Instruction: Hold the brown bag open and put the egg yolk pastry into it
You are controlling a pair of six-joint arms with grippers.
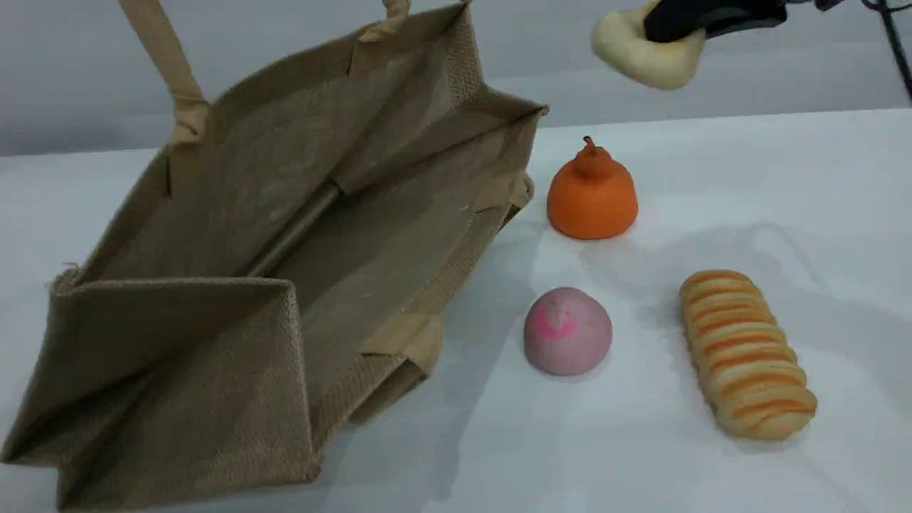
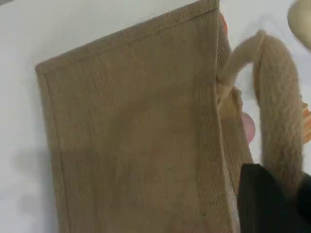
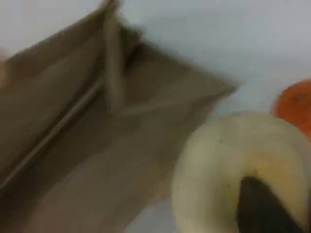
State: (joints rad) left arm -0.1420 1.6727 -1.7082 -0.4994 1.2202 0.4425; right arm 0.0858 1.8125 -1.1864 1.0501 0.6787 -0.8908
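The brown bag (image 1: 285, 235) lies tilted on the white table with its mouth gaping toward the right. One beige handle (image 1: 167, 64) is pulled up past the top edge. In the left wrist view that handle (image 2: 277, 107) runs down into my left gripper (image 2: 272, 199), which is shut on it above the bag's side (image 2: 131, 136). High at the upper right, my right gripper (image 1: 677, 28) is shut on the pale egg yolk pastry (image 1: 641, 53), off the table and right of the bag's mouth. The right wrist view shows the pastry (image 3: 228, 165) close up, with the bag (image 3: 97, 145) below and to the left.
Three foods sit on the table right of the bag: an orange pear-shaped piece (image 1: 591, 196), a pink-marked ball (image 1: 568, 331) near the bag's front corner, and a long orange-striped loaf (image 1: 744, 353) further right.
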